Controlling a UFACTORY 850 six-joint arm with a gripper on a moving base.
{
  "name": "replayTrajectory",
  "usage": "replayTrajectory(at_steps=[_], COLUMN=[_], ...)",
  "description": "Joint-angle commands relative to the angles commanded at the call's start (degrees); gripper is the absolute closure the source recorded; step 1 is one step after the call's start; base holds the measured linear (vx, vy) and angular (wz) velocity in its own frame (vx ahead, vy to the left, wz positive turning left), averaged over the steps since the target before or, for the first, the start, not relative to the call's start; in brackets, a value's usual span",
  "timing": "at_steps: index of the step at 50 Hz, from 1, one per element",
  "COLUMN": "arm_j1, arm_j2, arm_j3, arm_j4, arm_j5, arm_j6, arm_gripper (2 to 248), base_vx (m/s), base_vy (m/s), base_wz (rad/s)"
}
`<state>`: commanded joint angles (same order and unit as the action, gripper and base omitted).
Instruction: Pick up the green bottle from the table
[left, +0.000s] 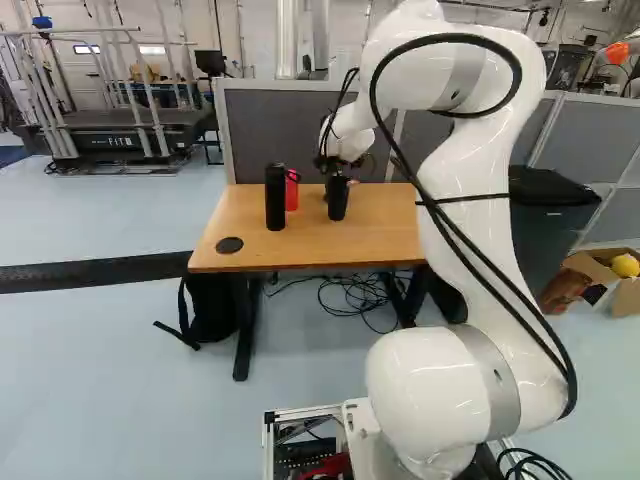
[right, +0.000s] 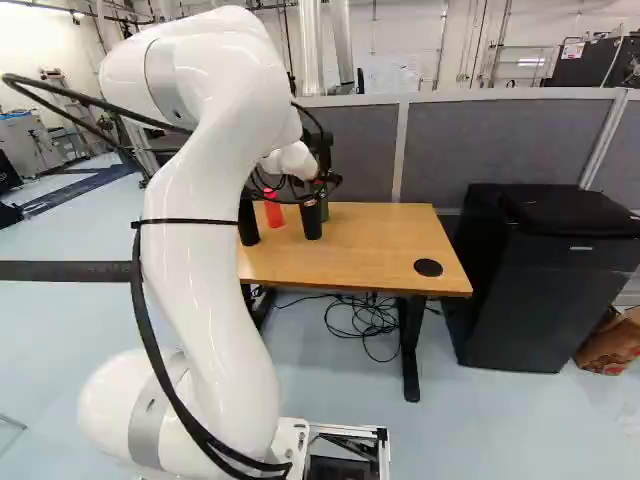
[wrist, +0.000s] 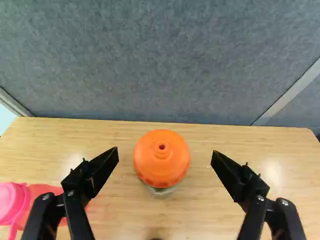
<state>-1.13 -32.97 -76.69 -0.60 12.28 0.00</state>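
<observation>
Two fingers stand wide apart on the end effector (wrist: 165, 152), nothing gripped. Btwn them, wrist view, sits an orange cap (wrist: 161, 156), prob. the green bottle's. The green bottle (right: 324, 211) peeks out upper centre of the right base view, on the bench (right: 380, 245), part-hidden by a dark bottle (right: 311, 222). Approach step, I'd say. Next: ease in w/ fingers open, clear of the dark bottle, then close & lift.

The glossy white arm (left: 482, 210) has grey bands (left: 497, 380) and black cables (left: 571, 388).
</observation>
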Motion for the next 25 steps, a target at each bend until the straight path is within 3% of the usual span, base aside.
replayTrajectory(at_steps=[25], arm_j1=[0.2], arm_j2=[-0.3], arm_j3=[-0.4], arm_j4=[0.0], arm_j5=[-1.8], arm_j6=[0.0], arm_gripper=[3], base_vx=[0.000], base_vy=[0.000], base_wz=[0.000])
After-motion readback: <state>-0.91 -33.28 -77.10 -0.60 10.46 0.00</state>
